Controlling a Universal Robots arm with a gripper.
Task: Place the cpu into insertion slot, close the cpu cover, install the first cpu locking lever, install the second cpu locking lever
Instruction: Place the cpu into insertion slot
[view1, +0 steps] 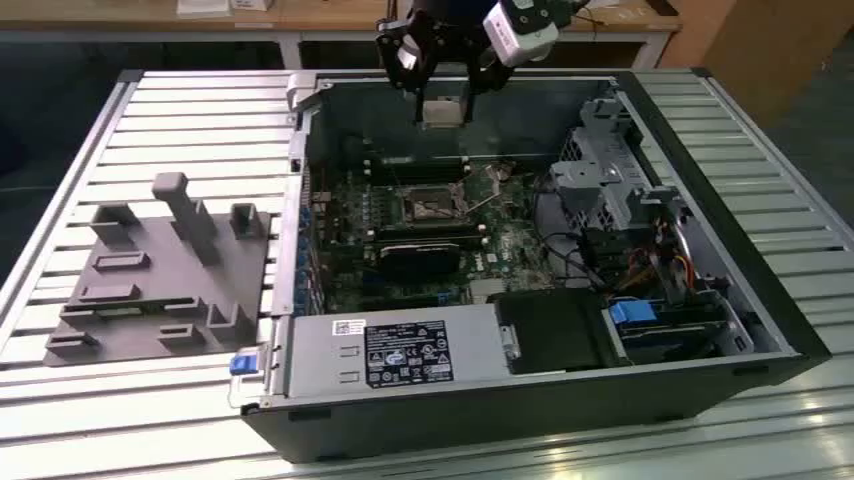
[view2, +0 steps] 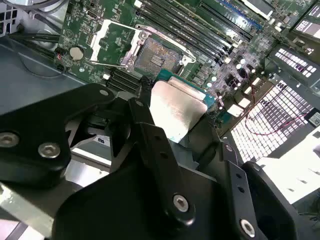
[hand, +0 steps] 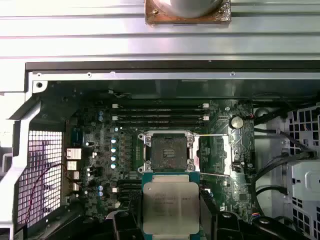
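1. Pinching the cpu (hand: 171, 207) between my fingers (hand: 206, 210), high over the board.
2. Insertion slot (hand: 167, 152) sits empty below the fingers, cpu cover (hand: 212, 155) swung open.
3. I judge all four steps undone.

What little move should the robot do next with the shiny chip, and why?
Probably ease the cpu down toward the insertion slot. The claw is shut on the cpu, high above the slot. The slot looks bare, and the cpu cover lies open beside it, so nothing seems to block the way down.
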